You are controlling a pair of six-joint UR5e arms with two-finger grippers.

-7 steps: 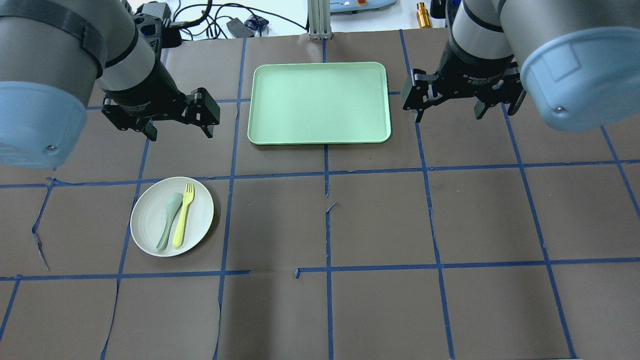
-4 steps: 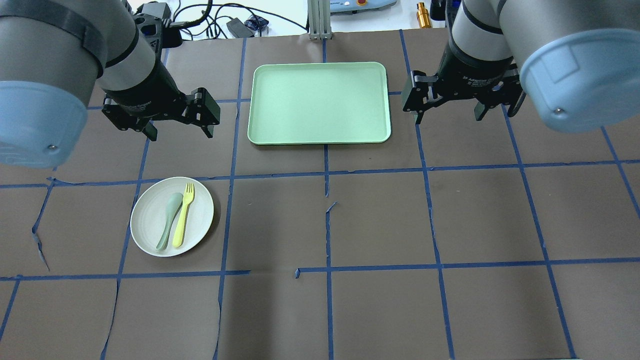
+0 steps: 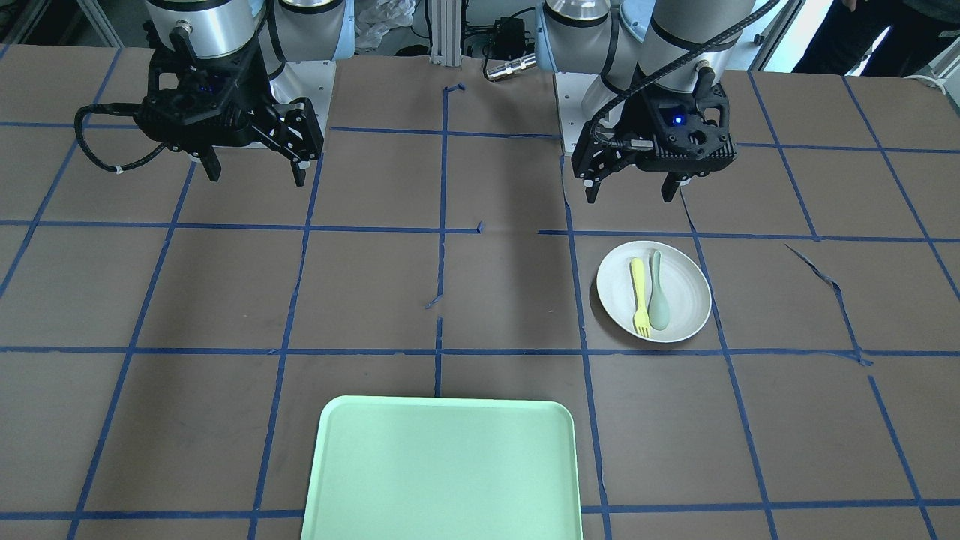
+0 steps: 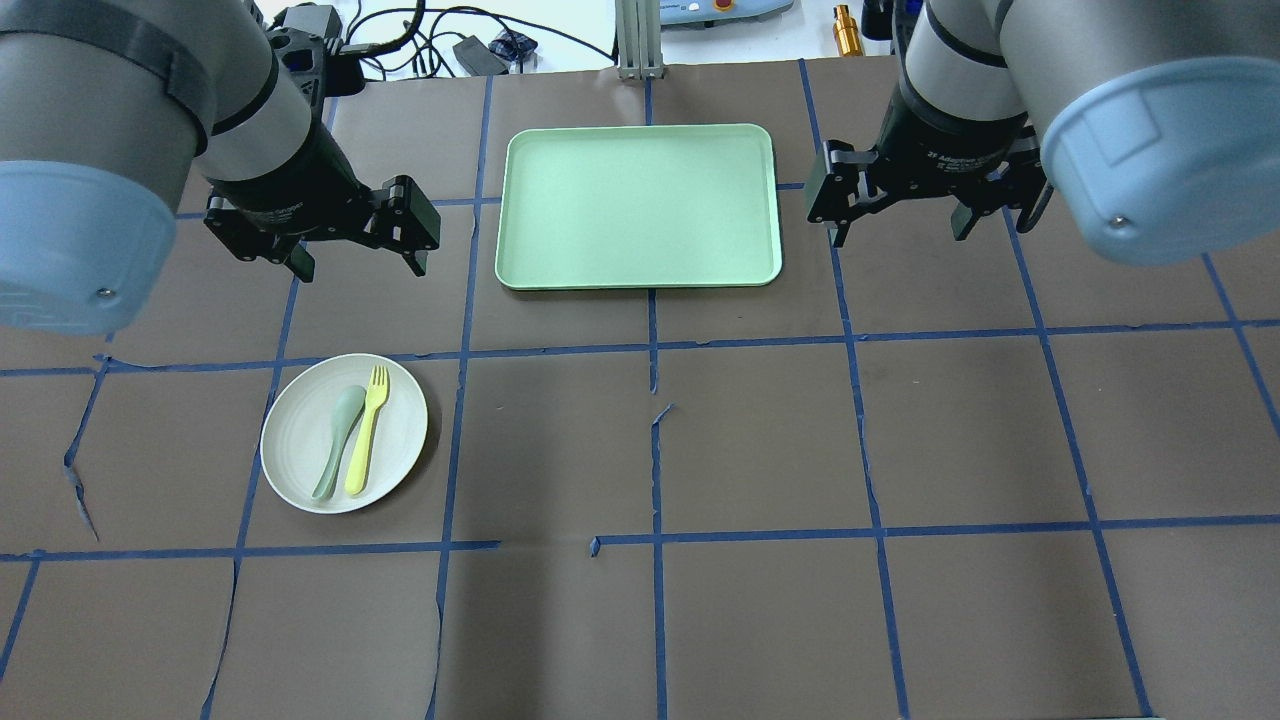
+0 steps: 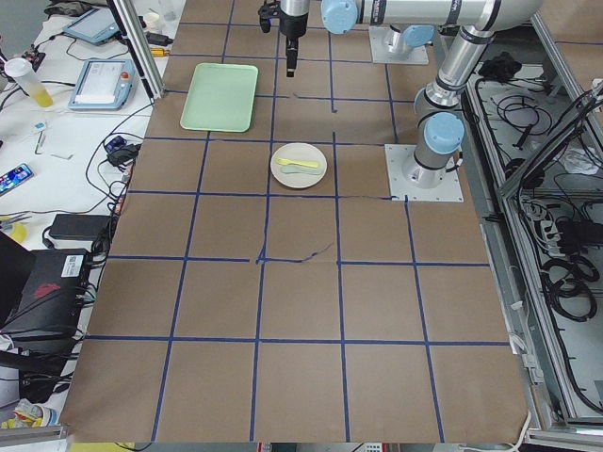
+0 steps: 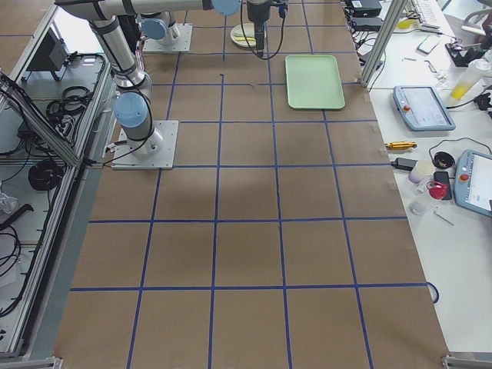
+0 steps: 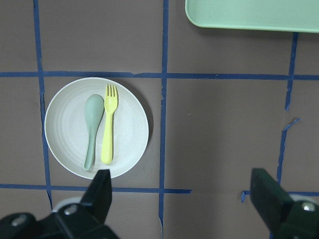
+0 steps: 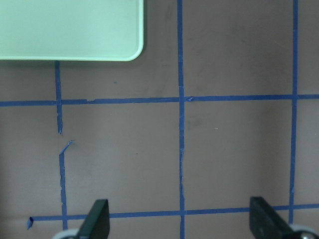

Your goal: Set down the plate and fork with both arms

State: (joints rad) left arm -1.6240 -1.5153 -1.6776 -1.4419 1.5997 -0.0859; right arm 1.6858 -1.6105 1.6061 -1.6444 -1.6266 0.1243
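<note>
The off-white plate [image 4: 300,440] lies on the table at the front left, with the pale yellow fork [image 4: 366,432] and a grey-green spoon [image 4: 338,440] side by side on it. It also shows in the left wrist view [image 7: 129,129], with the fork [image 7: 108,127] right of the spoon [image 7: 91,129]. My left gripper [image 4: 360,265] hangs open and empty above the table, behind the plate. My right gripper [image 4: 900,235] hangs open and empty to the right of the tray. In the front-facing view the left gripper [image 3: 628,196] is just behind the plate [image 3: 682,289].
A pale green rectangular tray [image 4: 640,205] lies empty at the middle back of the table, between the two grippers. Its corner shows in the right wrist view [image 8: 65,25]. The brown table has a blue tape grid. Cables and gear lie beyond the far edge.
</note>
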